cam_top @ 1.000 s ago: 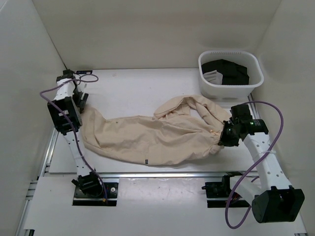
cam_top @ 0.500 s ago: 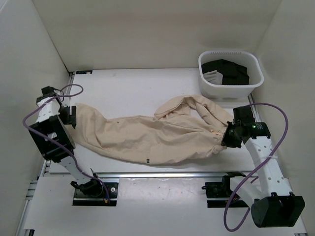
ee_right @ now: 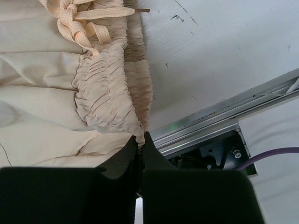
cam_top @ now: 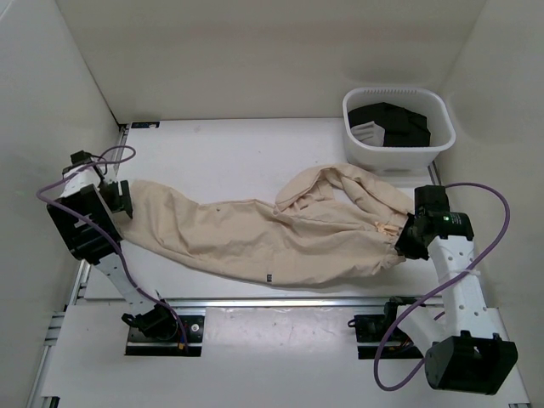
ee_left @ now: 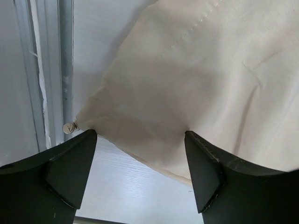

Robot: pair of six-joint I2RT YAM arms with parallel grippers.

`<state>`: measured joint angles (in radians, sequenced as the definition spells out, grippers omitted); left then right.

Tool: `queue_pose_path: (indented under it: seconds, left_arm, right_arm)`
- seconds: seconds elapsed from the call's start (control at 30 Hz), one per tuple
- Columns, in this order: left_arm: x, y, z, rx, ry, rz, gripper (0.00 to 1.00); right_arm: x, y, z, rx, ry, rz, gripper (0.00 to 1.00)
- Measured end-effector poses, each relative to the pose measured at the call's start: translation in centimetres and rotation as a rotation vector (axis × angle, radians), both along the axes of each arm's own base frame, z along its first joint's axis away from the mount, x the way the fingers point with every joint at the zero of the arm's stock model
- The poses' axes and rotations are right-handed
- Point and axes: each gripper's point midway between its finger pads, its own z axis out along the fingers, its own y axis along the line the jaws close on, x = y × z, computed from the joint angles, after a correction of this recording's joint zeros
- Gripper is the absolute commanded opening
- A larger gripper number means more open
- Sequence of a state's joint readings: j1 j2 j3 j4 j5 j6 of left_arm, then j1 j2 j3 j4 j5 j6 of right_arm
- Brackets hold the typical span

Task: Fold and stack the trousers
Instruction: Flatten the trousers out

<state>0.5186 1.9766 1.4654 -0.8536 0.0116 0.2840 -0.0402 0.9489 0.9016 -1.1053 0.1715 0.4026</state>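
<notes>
The beige trousers (cam_top: 255, 238) lie stretched across the table from left to right. The upper leg is bunched near the waist. My left gripper (cam_top: 119, 200) is open at the leg's left end. In the left wrist view its jaws stand wide apart (ee_left: 139, 137), with the hem corner of the trousers (ee_left: 210, 70) between and just beyond them. My right gripper (cam_top: 405, 241) is shut on the gathered elastic waistband (ee_right: 110, 100) at the right end. In the right wrist view the fingertips (ee_right: 140, 138) pinch its edge. The tied drawstring (ee_right: 77, 23) lies just beyond.
A white basket (cam_top: 395, 160) with black clothing (cam_top: 395, 123) stands at the back right, just behind the waist. Metal rails run along the table's left edge (ee_left: 65, 70) and front edge (ee_right: 224, 116). White walls close in the left, back and right.
The left gripper has moved left and nearer, and the leg end now lies further left. The right gripper has moved right with the waistband. The trousers lie longer and flatter.
</notes>
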Motion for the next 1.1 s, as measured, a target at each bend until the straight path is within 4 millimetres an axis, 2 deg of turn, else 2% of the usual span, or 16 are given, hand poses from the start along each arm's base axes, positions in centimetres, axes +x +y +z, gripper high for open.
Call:
queue_pose_path:
  seconds: [0.27, 0.33, 0.6, 0.7, 0.77, 0.87, 0.93, 1.03, 1.1]
  left_arm:
    - [-0.5, 0.6, 1.1, -0.028, -0.053, 0.079, 0.91]
    - [-0.6, 0.8, 0.8, -0.025, -0.057, 0.093, 0.93]
    - [-1.3, 1.2, -0.7, 0.005, -0.034, 0.099, 0.92]
    - [-2.1, 0.7, -2.4, -0.025, 0.004, 0.082, 0.46]
    - [-2.1, 0.5, -2.6, -0.041, -0.003, 0.069, 0.14]
    - [-2.3, 0.5, -2.4, -0.032, -0.008, 0.032, 0.14]
    - [-2.9, 0.6, -2.3, -0.024, 0.009, 0.002, 0.14]
    - [-4.3, 1.1, -1.6, -0.008, 0.065, -0.036, 0.14]
    - [-4.7, 2.2, -0.2, 0.025, 0.089, -0.060, 0.14]
  right_arm:
    - [-0.1, -1.0, -0.1, -0.030, 0.014, -0.021, 0.00]
    - [-0.2, -1.2, -0.1, -0.036, 0.018, -0.026, 0.00]
    - [0.1, -1.4, -0.4, -0.027, 0.030, -0.025, 0.00]
    - [0.4, -1.1, -0.4, -0.010, 0.023, -0.020, 0.00]
    - [0.8, -0.7, -0.6, 0.014, 0.019, -0.020, 0.00]
    - [1.6, 0.1, -0.6, 0.084, 0.013, -0.048, 0.00]
    - [2.6, 0.5, 0.1, 0.133, 0.006, -0.073, 0.00]
    - [5.8, -0.1, 3.2, 0.177, -0.042, -0.116, 0.00]
    - [8.3, -1.4, 6.0, 0.191, -0.118, -0.171, 0.00]
